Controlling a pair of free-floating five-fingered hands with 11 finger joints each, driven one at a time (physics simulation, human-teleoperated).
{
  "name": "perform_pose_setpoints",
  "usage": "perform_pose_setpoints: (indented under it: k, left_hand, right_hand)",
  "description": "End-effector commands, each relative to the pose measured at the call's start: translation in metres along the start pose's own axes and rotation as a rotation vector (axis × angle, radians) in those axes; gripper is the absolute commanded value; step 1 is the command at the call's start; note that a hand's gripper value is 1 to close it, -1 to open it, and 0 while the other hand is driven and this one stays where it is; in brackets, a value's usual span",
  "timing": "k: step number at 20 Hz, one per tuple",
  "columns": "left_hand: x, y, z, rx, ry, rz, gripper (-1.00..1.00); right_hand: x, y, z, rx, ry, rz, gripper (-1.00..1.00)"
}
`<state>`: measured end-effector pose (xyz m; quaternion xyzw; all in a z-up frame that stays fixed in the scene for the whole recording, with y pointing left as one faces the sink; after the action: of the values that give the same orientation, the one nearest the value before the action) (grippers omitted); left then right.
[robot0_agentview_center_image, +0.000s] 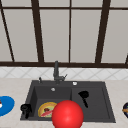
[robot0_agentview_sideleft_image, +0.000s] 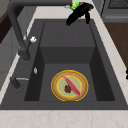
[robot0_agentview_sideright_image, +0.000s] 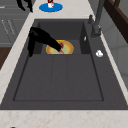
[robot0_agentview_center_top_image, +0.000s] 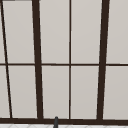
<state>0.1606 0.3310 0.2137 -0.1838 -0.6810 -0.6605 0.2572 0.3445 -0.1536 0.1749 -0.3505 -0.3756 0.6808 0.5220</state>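
Observation:
My right hand (robot0_agentview_center_image: 84, 95) hangs open above the right drainboard of the dark sink (robot0_agentview_center_image: 111, 117), holding nothing. In the right side view this right hand (robot0_agentview_sideright_image: 40, 37) stretches its fingers toward a yellow-rimmed plate (robot0_agentview_sideright_image: 67, 47). That plate (robot0_agentview_center_image: 46, 109) lies in the basin and carries a red strip and a dark red bit (robot0_agentview_sideleft_image: 67, 88). My left hand (robot0_agentview_center_image: 26, 109) hovers open at the sink's front left corner, beside the plate, and grips nothing. A large red ball (robot0_agentview_center_image: 67, 114) covers the sink's front rim in the front view.
A dark faucet (robot0_agentview_center_image: 56, 71) rises behind the basin, with a small lever (robot0_agentview_sideleft_image: 15, 81) beside it. A blue plate (robot0_agentview_center_image: 5, 105) with a small red and white item (robot0_agentview_sideright_image: 50, 3) sits on the left counter. A green-yellow object (robot0_agentview_sideleft_image: 75, 4) rests on the right counter. A window fills the wall above.

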Motion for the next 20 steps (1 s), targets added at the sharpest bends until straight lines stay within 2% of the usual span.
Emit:
perform_pose_setpoints:
  k: [1, 12, 14, 17, 20]
  left_hand:
    - [0.000, 0.000, 0.000, 0.000, 0.000, 0.000, 0.00]
    - [0.000, 0.000, 0.000, 0.000, 0.000, 0.000, 0.00]
    - [0.000, 0.000, 0.000, 0.000, 0.000, 0.000, 0.00]
    - [0.000, 0.000, 0.000, 0.000, 0.000, 0.000, 0.00]
    - [0.000, 0.000, 0.000, 0.000, 0.000, 0.000, 0.00]
  right_hand:
    - [-0.020, 0.005, 0.007, -0.006, 0.008, -0.049, -1.00]
    - [-0.080, 0.020, 0.023, -0.010, -0.009, -0.058, -1.00]
    - [-0.078, 0.020, 0.022, -0.006, -0.019, -0.022, -1.00]
    - [-0.075, 0.020, 0.019, -0.002, 0.019, 0.005, -1.00]
    - [-0.051, 0.023, 0.011, -0.042, 0.035, 0.049, -1.00]
